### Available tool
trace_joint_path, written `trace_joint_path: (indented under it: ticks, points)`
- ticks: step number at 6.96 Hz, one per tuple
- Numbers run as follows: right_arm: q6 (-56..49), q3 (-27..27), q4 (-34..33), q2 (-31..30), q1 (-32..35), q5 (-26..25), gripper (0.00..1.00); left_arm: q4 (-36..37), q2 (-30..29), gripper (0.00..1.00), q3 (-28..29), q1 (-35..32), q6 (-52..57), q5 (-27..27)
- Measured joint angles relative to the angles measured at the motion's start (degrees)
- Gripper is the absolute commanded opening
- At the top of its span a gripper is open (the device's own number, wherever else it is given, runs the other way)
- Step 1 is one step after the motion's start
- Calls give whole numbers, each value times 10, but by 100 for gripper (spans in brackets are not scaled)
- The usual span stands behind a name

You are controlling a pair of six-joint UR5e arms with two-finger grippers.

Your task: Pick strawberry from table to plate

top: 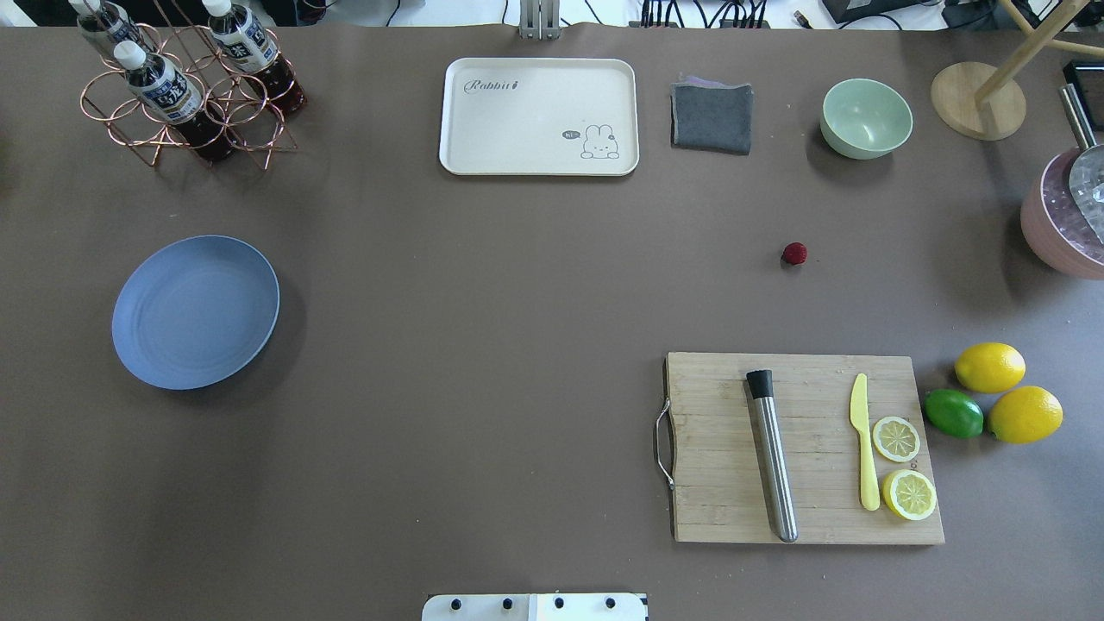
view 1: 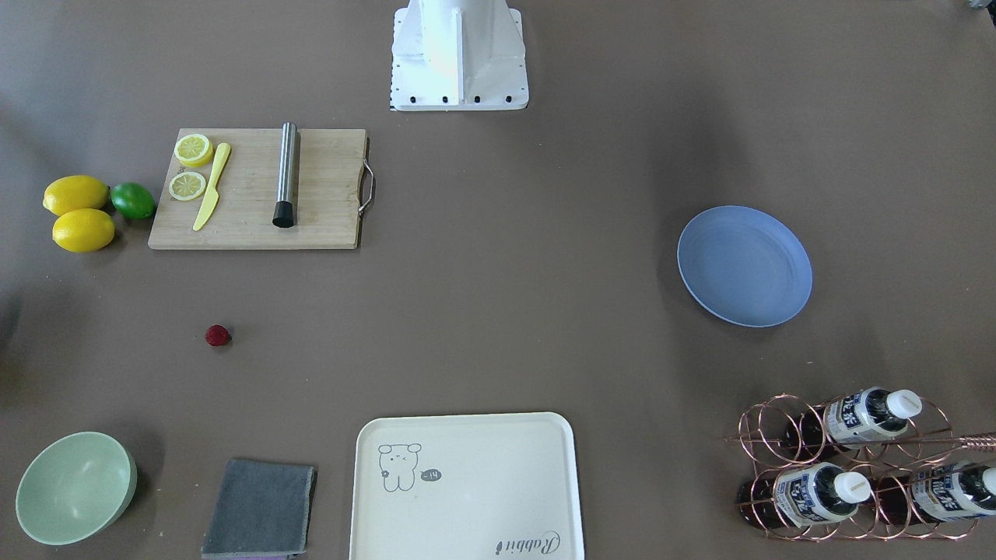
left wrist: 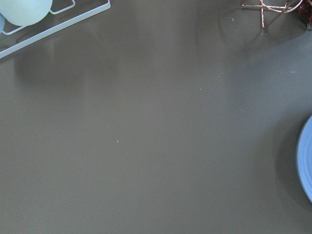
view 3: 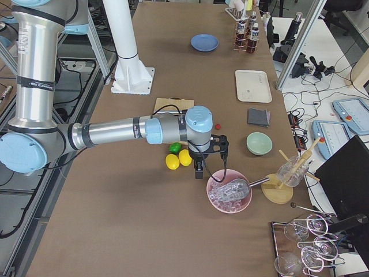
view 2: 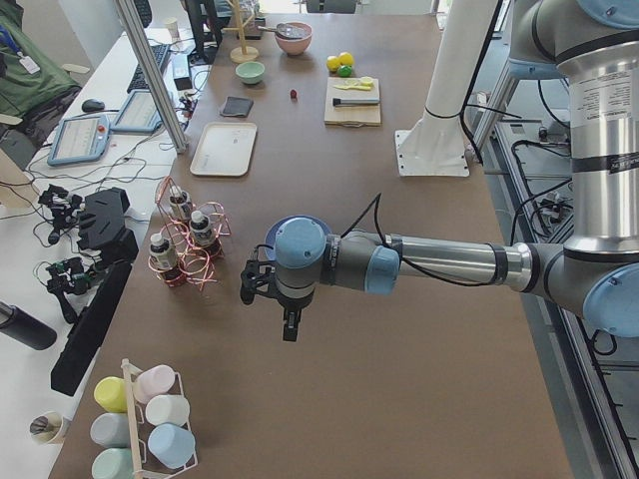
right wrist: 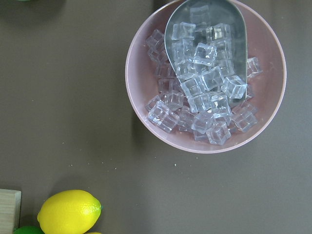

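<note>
Strawberry (top: 794, 253) sits alone on bare worktop (top: 517, 285), just off the long edge of the cutting board (top: 802, 448) that faces away from the robot base. It's clear of the board and nothing touches it. Plate (top: 196, 311) is empty and well apart from the board, out past its handle end.

Right end effector (view 3: 199, 171) hangs past the board's other, handle-less end, beyond the lemons (view 3: 179, 157). Its wrist camera looks straight down on the pink ice bowl (view 3: 229, 193). Left end effector (view 2: 289, 329) is farther from the board than the plate is. So the right arm is by far the nearer one to the berry, and I'd pick with that.

Key relation: from the right end effector, the berry lies back toward the board's handle end. I'd judge your travel runs roughly parallel to the board's long edge and stays on its far side. Berry reads as roundish with no long axis I can make out, so wrist yaw shouldn't matter much.

Finger state: open for both end effectors. Each shows only in a side view, and neither wrist camera catches its own fingers. Pick not yet begun.
</note>
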Motion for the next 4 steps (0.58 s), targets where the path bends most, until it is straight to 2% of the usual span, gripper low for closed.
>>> trace_joint_path:
  ticks: [4]
  points:
    - [0, 10, -1, -5, 0, 1, 100, 1, -1, 98, -1, 0, 0, -1]
